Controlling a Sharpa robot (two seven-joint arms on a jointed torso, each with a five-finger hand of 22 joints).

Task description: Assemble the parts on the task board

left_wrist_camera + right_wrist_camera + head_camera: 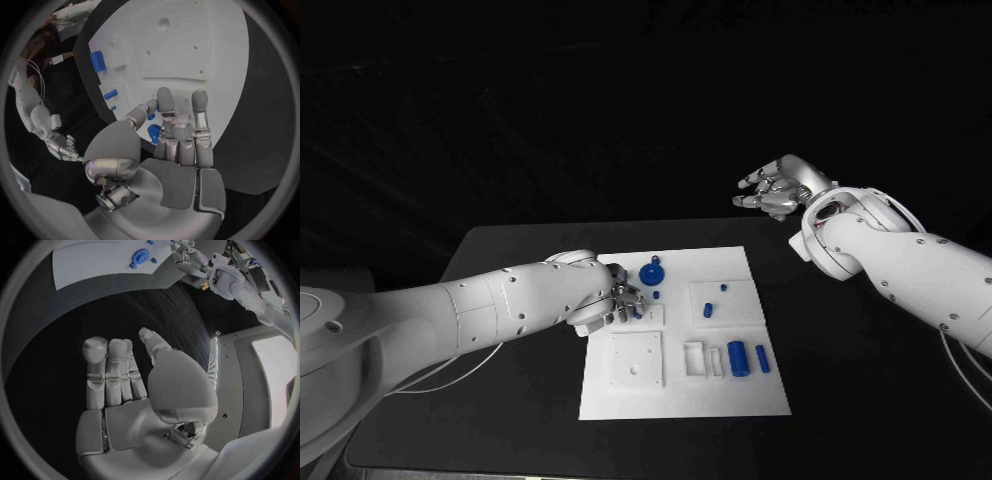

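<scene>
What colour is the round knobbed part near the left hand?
Blue, clearest in the head view.

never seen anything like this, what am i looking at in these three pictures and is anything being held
A two-armed robot works at a black table. One picture looks down from its head; the round ones come from cameras behind each wrist. The white task board carries small blue parts, such as a round knobbed piece and a blue cylinder. The left robot hand rests over the board, its fingers around a small blue part. The right robot hand is raised beyond the table, holding nothing.
</scene>
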